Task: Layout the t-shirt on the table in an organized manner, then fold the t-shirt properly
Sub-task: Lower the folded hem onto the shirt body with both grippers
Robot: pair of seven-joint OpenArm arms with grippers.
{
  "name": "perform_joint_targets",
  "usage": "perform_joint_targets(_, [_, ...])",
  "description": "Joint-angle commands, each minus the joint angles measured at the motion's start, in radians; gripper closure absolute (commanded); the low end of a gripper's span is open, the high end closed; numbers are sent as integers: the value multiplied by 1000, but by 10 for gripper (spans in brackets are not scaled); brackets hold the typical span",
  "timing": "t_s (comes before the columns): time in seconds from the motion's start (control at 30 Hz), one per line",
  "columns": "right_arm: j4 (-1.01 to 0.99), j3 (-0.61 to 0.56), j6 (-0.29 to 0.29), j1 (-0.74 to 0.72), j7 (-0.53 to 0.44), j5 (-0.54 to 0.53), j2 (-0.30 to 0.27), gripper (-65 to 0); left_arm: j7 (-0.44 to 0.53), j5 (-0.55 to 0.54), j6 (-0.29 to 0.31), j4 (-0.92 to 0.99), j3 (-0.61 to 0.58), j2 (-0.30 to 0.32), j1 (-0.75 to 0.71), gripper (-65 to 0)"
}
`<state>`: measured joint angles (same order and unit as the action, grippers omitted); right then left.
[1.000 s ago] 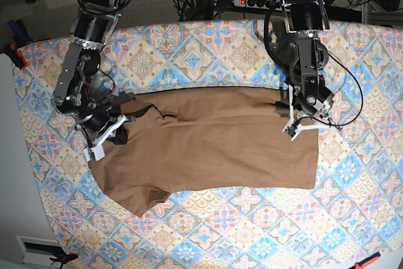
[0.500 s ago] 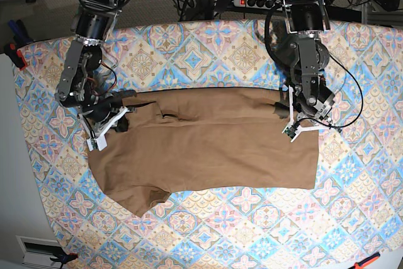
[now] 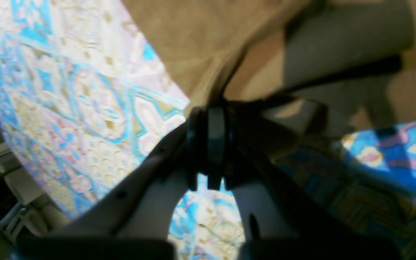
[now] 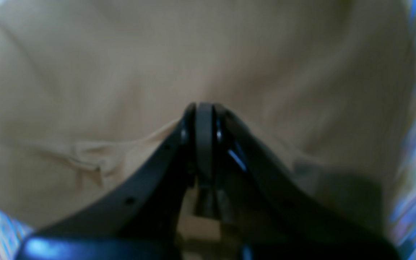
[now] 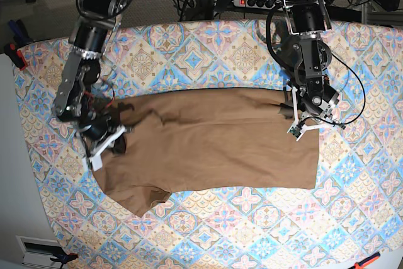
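The tan-brown t-shirt (image 5: 208,143) lies spread sideways across the patterned table (image 5: 208,55), with one short sleeve (image 5: 141,200) pointing toward the front left. My right gripper (image 5: 106,148) is at the shirt's left end. In the right wrist view its jaws are shut and the cloth (image 4: 121,65) puckers at the right gripper's (image 4: 204,108) tips. My left gripper (image 5: 301,131) is at the shirt's back right corner. The left wrist view shows the left gripper (image 3: 209,112) shut, pinching the shirt's edge (image 3: 200,43) above the tablecloth (image 3: 85,108).
A power strip (image 5: 255,1) and cables lie behind the table's far edge. A red clamp (image 5: 16,55) sits at the left edge and an orange one (image 5: 368,261) at the front right corner. A black cable (image 5: 356,102) loops beside the left arm.
My right gripper has barely moved and is still at the shirt's left end. My left gripper shifted slightly right, holding its corner.
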<state>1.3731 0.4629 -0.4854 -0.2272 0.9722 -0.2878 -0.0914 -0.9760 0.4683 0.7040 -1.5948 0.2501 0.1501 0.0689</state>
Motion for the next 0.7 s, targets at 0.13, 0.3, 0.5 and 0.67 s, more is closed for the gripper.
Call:
perform_joint_targets(0.13, [10, 4, -5, -16, -11, -17, -9, 0, 1, 7, -6, -9, 2, 12, 15, 0])
perform_joint_targets(0.3, [-70, 4, -5, -16, -62, -17, -9, 0, 1, 7, -6, -8, 2, 9, 19, 0])
perform_joint_targets(0.5, [-130, 6, -5, -16, -114, -17, -9, 0, 1, 7, -6, -8, 2, 10, 19, 0])
perform_joint_targets(0.67, [-120, 7, -5, -10, -115, -17, -9, -79, 1, 7, -6, -8, 2, 10, 16, -90])
